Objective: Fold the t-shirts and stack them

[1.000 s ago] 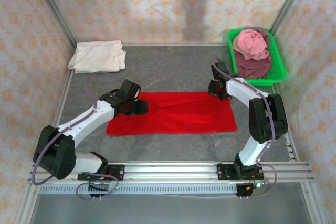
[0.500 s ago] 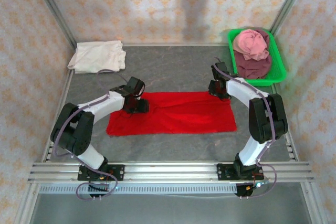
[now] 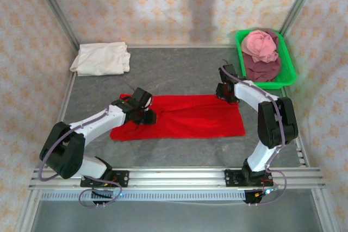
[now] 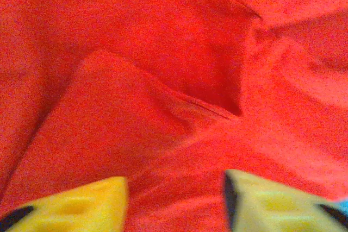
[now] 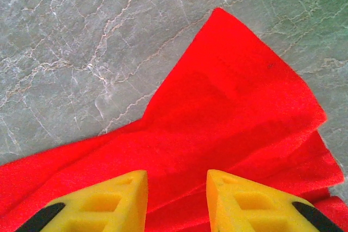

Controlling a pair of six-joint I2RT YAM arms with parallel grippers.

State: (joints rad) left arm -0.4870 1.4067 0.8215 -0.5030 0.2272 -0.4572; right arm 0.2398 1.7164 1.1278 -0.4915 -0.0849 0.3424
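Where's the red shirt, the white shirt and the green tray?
red t-shirt (image 3: 196,118), top view, on the middle of the flat cloth.
white t-shirt (image 3: 100,59), top view, on the middle of the folded bundle.
green tray (image 3: 270,85), top view, on its near rim.

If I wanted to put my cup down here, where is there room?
Bare grey table lies along the far side, between the cream t-shirt and the green tray, and in the near strip between the red t-shirt and the rail. Crowded: the middle, where the left gripper and right gripper are at the red t-shirt; the tray is heaped.
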